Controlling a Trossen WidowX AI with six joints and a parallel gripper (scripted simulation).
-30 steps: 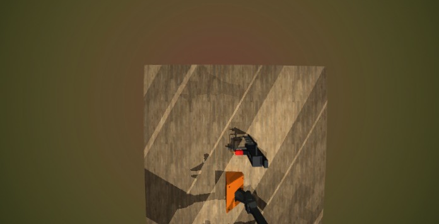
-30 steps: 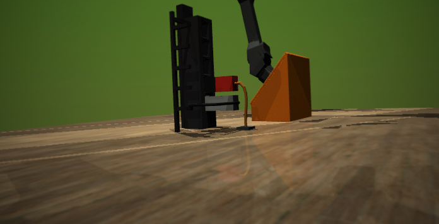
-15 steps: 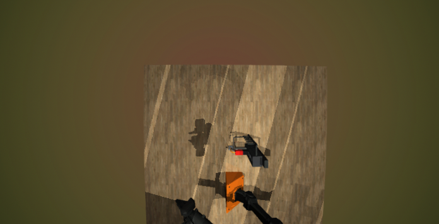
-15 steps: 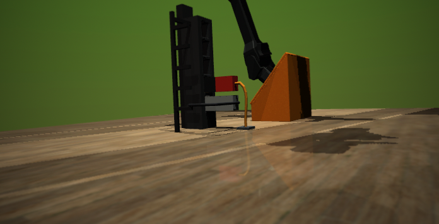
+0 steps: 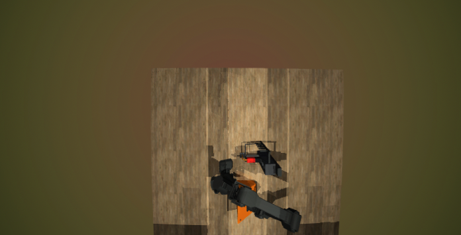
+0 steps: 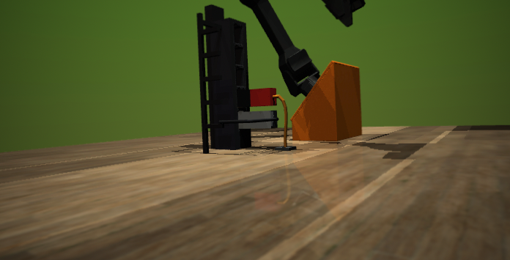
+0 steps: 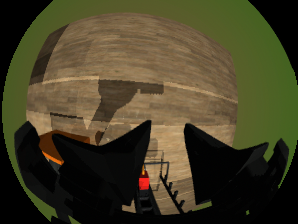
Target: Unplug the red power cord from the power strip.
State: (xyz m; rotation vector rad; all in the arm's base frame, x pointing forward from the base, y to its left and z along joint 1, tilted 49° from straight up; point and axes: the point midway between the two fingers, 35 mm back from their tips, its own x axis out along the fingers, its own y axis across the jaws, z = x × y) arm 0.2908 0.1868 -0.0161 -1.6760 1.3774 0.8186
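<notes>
The black power strip (image 5: 269, 162) (image 6: 225, 83) (image 7: 146, 205) stands upright on the table. The red plug (image 5: 251, 160) (image 6: 262, 97) (image 7: 144, 182) sticks out sideways from its lower half, its inner end against the strip's socket side; the prongs are hidden. An orange-yellow cord (image 6: 286, 123) bends down from the plug's outer end to a small dark block (image 6: 285, 149) on the table. My gripper (image 6: 349, 15) (image 7: 168, 126) is partly open with nothing between the fingers. It is high above the table, away from the plug, cord and strip.
A grey plug (image 6: 256, 120) with a black cord sits just below the red one. A thin black upright (image 6: 200, 83) with rungs stands beside the strip. The orange wedge (image 5: 244, 214) (image 6: 315, 119) (image 7: 65, 142) under the arm's base stands near them.
</notes>
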